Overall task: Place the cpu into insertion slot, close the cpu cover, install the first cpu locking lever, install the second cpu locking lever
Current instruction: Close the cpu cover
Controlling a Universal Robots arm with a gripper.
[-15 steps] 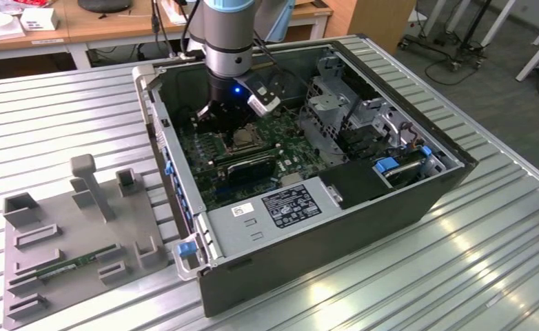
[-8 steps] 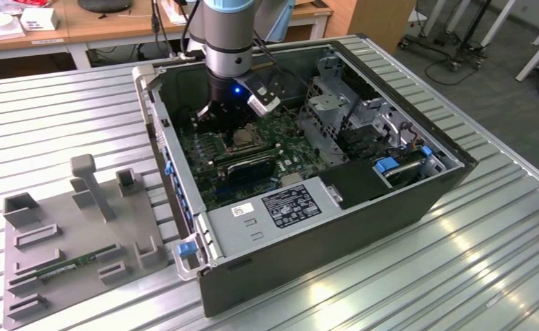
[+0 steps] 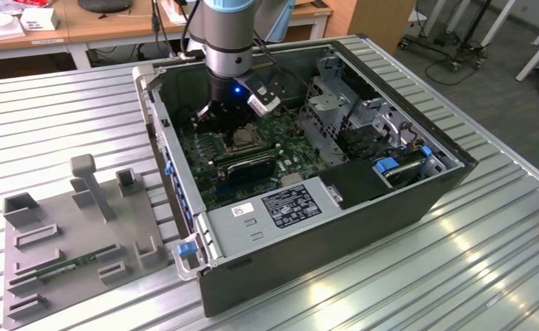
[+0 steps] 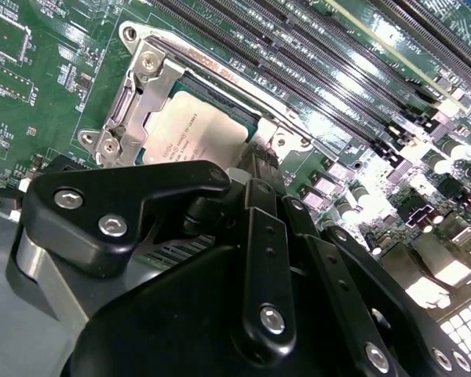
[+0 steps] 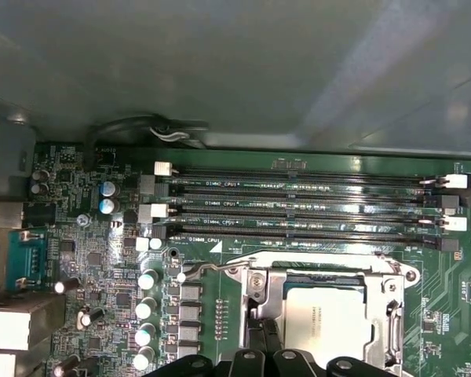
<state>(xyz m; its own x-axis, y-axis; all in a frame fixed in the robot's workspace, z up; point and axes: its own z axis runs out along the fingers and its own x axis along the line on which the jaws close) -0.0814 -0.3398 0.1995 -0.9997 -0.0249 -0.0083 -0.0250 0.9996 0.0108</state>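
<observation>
cpu (image 5: 327,322) seated in slot (image 4: 213,88) | cover (image 5: 259,287) down around it | gripper (image 4: 259,163) at cover's edge, fingers closed together | all inside open case (image 3: 334,276) on slatted table (image 3: 500,283)

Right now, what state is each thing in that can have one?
cpu, seated in the insertion slot
cpu cover, closed over the cpu
locking lever, down along the slot's side
hand, shut, at the slot's edge
computer case, on its side, panel off
memory stick, lying in the grey fixture
</observation>
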